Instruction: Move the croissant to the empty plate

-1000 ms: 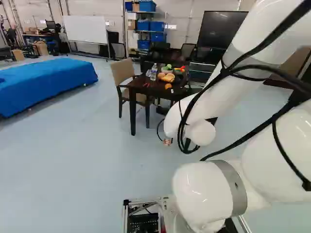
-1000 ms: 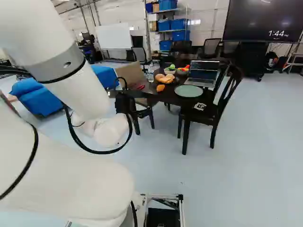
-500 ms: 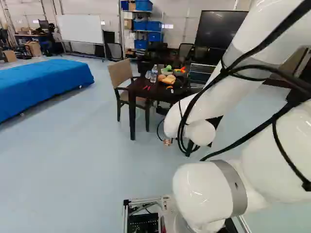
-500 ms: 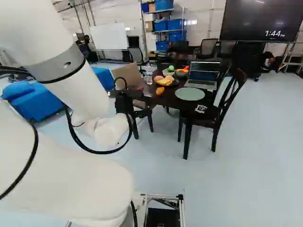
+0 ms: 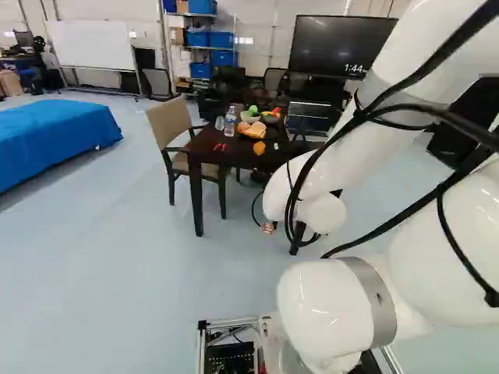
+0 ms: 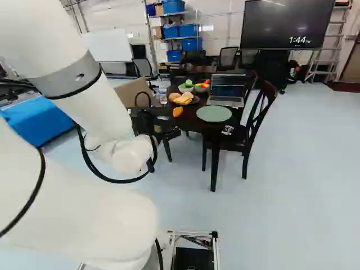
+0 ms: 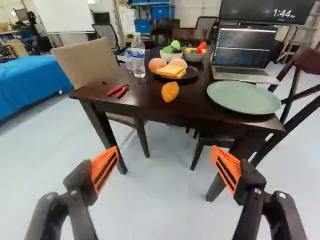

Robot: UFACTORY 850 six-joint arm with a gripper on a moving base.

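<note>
Red-handled tool [image 7: 118,90] lies left; the croissant [image 7: 170,92] sits near on the table [image 7: 145,102], seemingly for easy reach; the gripper [image 7: 164,150] gapes empty, likely to straddle it; right, the green plate [image 7: 244,97] lies bare, ready to receive.

Green plate [image 6: 214,113] hidden behind arm [image 5: 335,160] in left base view

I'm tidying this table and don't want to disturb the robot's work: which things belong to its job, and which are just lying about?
Job:
- croissant
- green plate, empty
- gripper, open

Lying about:
- water bottle
- red tool
- dark plate of bread
- two filled bowls
- laptop
</note>
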